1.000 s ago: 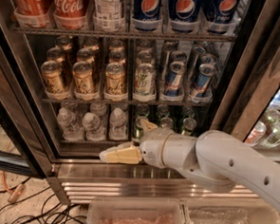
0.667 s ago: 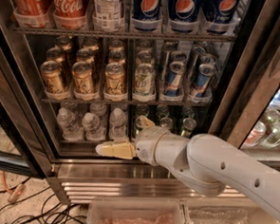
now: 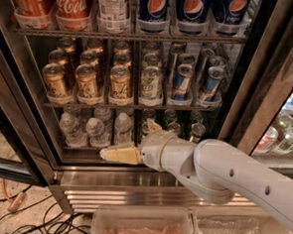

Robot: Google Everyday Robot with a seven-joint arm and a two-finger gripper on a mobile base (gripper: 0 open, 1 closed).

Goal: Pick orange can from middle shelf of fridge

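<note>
Several golden-orange cans stand in three rows at the left of the middle shelf (image 3: 137,107) of the fridge (image 3: 247,90). The front ones are at the left (image 3: 55,82), in the middle (image 3: 87,82) and at the right (image 3: 120,83). A pale green-white can (image 3: 151,84) and blue-and-silver cans (image 3: 182,81) stand to their right. My gripper (image 3: 129,138) is on the white arm (image 3: 217,173). It is below the middle shelf, in front of the water bottles, and points left. It looks open and holds nothing. It is well below the orange cans.
Cola cans (image 3: 69,5) and Pepsi cans (image 3: 193,10) fill the rack above. Clear water bottles (image 3: 96,131) fill the left half of the rack below, behind the gripper. The ribbed steel base (image 3: 112,191) lies under the door opening. Cables (image 3: 26,216) lie on the floor at the left. Clear plastic bins (image 3: 139,228) are at the bottom.
The gripper has moved a little to the left in front of the bottom rack. The cans have not moved.
</note>
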